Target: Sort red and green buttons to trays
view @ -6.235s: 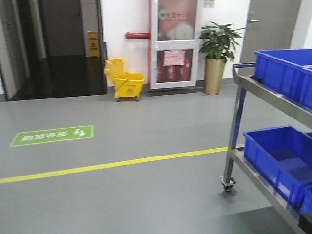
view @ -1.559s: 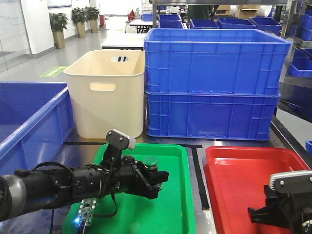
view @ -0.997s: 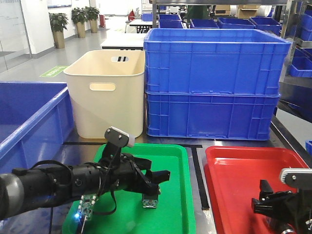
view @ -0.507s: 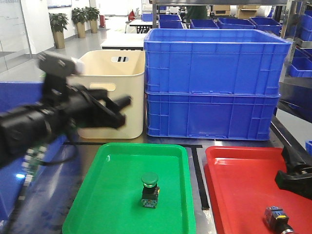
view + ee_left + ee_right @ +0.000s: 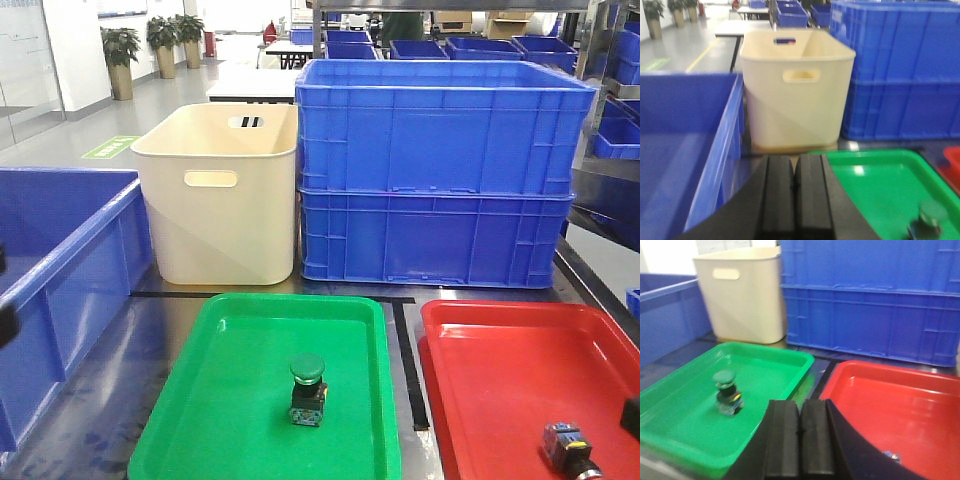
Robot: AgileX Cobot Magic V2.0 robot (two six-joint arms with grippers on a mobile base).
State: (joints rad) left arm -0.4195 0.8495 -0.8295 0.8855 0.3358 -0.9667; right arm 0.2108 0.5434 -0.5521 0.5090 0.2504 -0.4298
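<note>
- The left end effector point(image 5: 795, 200) appears in the left wrist view with its two black fingers point(image 5: 779, 195) pressed flat together, no gap between them and nothing held.
- The right end effector point(image 5: 800, 442) in the right wrist view is likewise closed, its fingers point(image 5: 784, 440) touching along their length, empty.
- In the front view only dark slivers show at the left and right frame edges; too little to tell what they are.
</note>
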